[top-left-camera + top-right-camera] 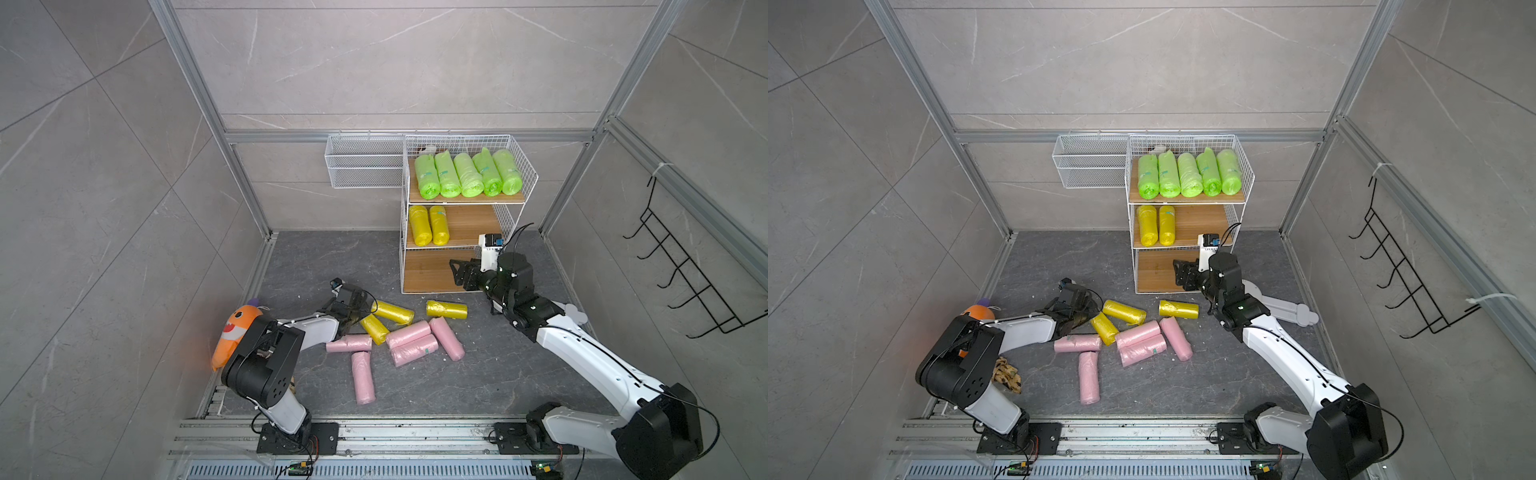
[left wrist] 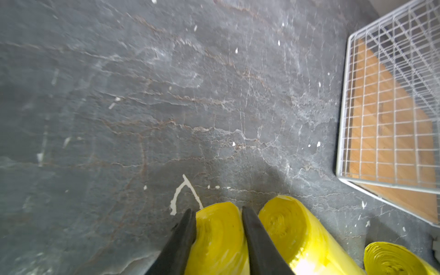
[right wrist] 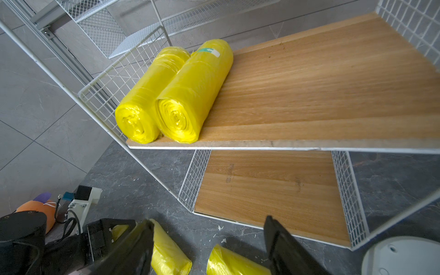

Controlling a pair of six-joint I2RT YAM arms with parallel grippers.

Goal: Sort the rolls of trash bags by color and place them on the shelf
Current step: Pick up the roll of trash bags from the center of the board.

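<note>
Your left gripper (image 2: 218, 210) clamps a yellow roll (image 2: 219, 240).
Your right gripper (image 1: 457, 270) hangs wide, empty, at the shelf's (image 1: 449, 247) 6 o'clock.

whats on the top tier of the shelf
Five lime green rolls lie side by side on the shelf's top board. A small white thing behind them is mostly covered, so I cannot identify it.

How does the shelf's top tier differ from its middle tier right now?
The top tier holds five green rolls; the middle tier holds two yellow rolls. The top tier is filled nearly side to side, while the middle tier's rolls sit at one end, leaving most of its board bare. On both, the rolls lie side by side, ends facing forward.
</note>
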